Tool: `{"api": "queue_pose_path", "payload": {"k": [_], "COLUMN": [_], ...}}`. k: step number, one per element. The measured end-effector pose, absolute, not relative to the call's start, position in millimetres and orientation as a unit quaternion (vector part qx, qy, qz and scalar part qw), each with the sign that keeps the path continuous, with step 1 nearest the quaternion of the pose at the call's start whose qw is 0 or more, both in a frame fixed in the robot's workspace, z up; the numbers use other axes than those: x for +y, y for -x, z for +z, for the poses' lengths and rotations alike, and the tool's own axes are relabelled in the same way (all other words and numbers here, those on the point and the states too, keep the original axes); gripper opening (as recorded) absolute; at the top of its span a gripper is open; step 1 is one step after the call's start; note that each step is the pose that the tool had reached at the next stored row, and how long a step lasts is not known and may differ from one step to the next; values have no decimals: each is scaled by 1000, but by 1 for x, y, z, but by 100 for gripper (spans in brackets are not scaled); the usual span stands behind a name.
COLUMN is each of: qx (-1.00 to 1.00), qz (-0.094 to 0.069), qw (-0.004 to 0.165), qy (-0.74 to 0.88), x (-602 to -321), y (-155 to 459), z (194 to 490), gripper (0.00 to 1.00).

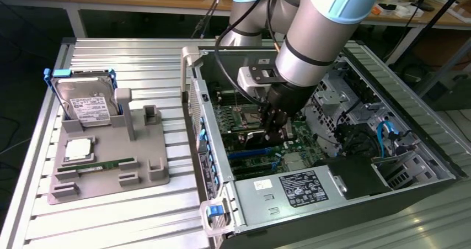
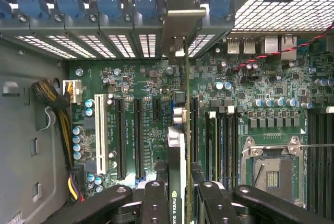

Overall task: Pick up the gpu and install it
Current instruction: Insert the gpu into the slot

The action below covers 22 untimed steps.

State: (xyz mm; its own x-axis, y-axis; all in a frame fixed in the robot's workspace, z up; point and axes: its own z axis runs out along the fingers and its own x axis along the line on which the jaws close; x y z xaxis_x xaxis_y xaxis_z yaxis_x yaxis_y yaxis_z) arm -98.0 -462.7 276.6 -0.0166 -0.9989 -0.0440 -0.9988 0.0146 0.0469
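Two fingers (image 2: 155,203), one gripper (image 2: 180,195) — clamped on one gpu (image 2: 176,140); seemingly edge-on over motherboard slots (image 2: 121,135).

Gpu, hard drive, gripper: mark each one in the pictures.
gpu (image 2: 178,140): wrist view, on the card's edge-on body.
hard drive (image 1: 88,106): exterior view, on its white label.
gripper (image 2: 182,192): wrist view, midway between its fingertips, shut on the gpu.

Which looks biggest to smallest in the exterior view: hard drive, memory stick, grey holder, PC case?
1. PC case, by far the largest.
2. grey holder.
3. hard drive, standing in the holder.
4. memory stick, a thin strip lying on the holder.
No close calls between them.
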Motion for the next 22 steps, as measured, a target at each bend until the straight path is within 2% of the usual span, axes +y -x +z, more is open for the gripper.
{"api": "queue_pose_path", "payload": {"k": [22], "qx": [-712], "qz": [-33], "qw": [0], "qy": [-701], "x": [-463], "y": [99], "z": [276], "gripper": [27]}}
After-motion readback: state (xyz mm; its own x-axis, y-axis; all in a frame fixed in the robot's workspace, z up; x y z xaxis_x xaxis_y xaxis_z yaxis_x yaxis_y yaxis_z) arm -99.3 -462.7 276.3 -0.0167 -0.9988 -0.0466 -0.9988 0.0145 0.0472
